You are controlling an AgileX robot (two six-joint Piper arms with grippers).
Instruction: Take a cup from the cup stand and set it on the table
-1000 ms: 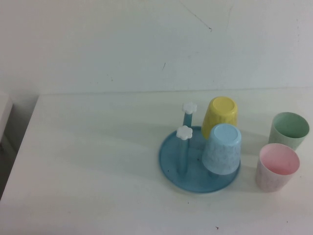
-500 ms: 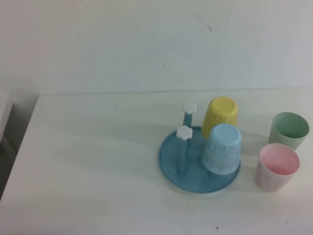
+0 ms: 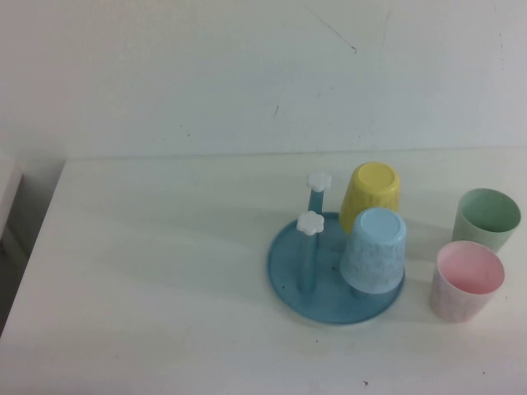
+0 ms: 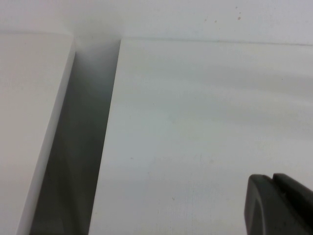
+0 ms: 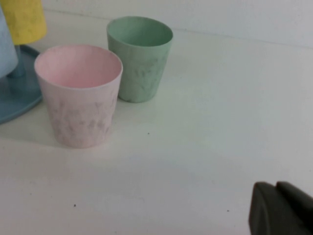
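Observation:
The mint-green cup (image 3: 487,218) stands upright on the white table (image 3: 165,271) at the far right, off the stand; it also shows in the right wrist view (image 5: 140,58). The blue cup stand (image 3: 288,271) holds an upturned yellow cup (image 3: 371,196) and an upturned light blue cup (image 3: 375,249); two pegs with white knobs (image 3: 310,223) are bare. My right gripper (image 5: 275,187) is shut and empty, low over the table, apart from the cups. My left gripper (image 4: 274,178) is shut and empty near the table's left edge. Neither gripper shows in the high view.
A pink cup (image 3: 467,280) stands upright on the table just in front of the mint-green one, close to the stand; it also shows in the right wrist view (image 5: 79,95). A dark gap (image 4: 78,161) runs along the table's left edge.

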